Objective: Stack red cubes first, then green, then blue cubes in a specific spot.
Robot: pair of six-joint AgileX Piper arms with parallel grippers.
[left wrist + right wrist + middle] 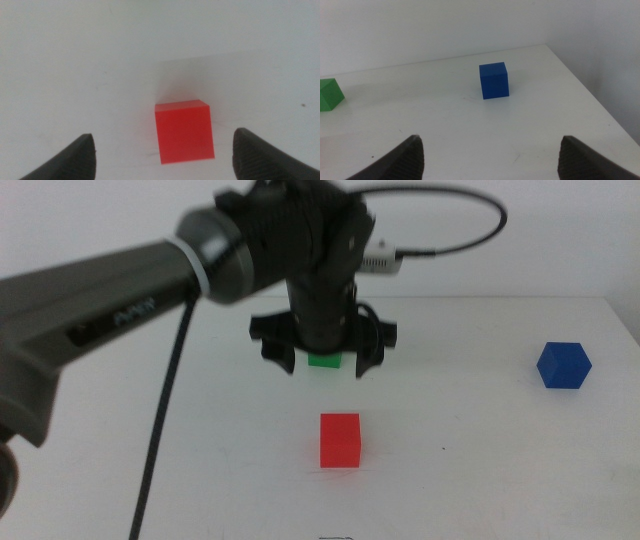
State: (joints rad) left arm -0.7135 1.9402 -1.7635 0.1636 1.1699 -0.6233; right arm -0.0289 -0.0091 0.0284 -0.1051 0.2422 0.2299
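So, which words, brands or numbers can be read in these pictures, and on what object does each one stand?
Pale lettering on the left arm: too blurred to read.
Red cube, green cube, blue cube, table: no text.

The left arm comes in from the left side and reaches out over the middle of the counter. Its dark wrist bends down, so the left gripper (pixel 322 358) points down at the counter. A black cable loops from the top of the wrist. The two jaws are spread wide apart and hold nothing. They hang up in the air and do not touch anything.

The right arm waits out of the middle view. The right gripper (pixel 492 155) is spread wide too, and nothing is between its jaws.
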